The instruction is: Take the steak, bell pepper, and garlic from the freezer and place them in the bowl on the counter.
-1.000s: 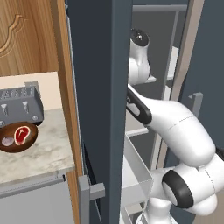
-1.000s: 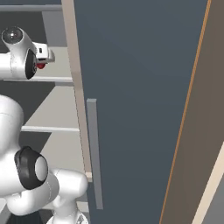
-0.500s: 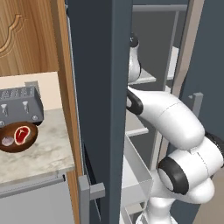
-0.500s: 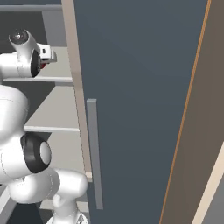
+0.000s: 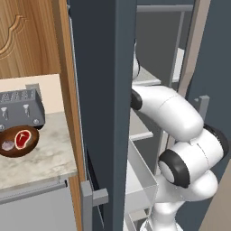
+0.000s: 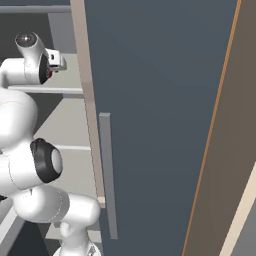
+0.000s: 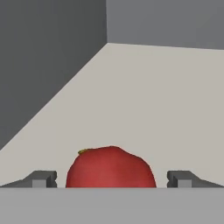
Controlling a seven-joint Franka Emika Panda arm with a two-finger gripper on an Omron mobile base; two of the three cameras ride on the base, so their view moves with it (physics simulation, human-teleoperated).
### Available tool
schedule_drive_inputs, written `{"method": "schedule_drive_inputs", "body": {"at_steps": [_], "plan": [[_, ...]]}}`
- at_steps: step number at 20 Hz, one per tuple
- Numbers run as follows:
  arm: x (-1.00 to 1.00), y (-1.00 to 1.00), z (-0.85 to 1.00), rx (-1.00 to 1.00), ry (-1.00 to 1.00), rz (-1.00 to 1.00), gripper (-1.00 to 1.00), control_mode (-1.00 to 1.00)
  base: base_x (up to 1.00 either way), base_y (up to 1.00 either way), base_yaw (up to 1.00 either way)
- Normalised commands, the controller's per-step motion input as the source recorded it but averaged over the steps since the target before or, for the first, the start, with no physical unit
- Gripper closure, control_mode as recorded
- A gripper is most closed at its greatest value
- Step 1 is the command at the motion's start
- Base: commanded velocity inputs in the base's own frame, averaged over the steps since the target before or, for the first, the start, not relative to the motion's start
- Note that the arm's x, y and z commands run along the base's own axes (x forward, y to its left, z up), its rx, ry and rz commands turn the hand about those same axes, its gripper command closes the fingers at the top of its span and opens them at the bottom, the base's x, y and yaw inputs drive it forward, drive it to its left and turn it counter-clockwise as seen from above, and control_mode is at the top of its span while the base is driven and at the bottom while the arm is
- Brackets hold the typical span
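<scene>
Two items apparently sit in the bowl (image 5: 18, 146) already — gripper (image 7: 111, 179) spread wide around the bell pepper (image 7: 111, 168) at six o'clock — closing comes next.

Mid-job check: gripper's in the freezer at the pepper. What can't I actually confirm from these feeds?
- Bell pepper: its lower part is cut off at the bottom of the hand view, so contact with the shelf is unclear.
- Gripper: open, but only its tips show.
- Bowl, left base view: the pale item beside the steak is too small to identify.
</scene>
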Motion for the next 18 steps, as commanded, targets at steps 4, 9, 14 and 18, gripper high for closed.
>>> {"method": "schedule_drive_inputs", "body": {"at_steps": [4,9,14,18], "plan": [[0.14,0.03,-0.24,0.0,0.0,0.0,-1.0,-1.0,0.0,0.0,0.0],[0.14,0.06,-0.33,0.0,0.0,0.0,1.0,-1.0,0.0,0.0,0.0],[0.02,0.01,-0.16,0.0,0.0,0.0,1.0,-1.0,0.0,0.0,0.0],[-0.24,-0.15,-0.01,0.0,-0.01,-0.02,1.0,-1.0,0.0,0.0,0.0]]}}
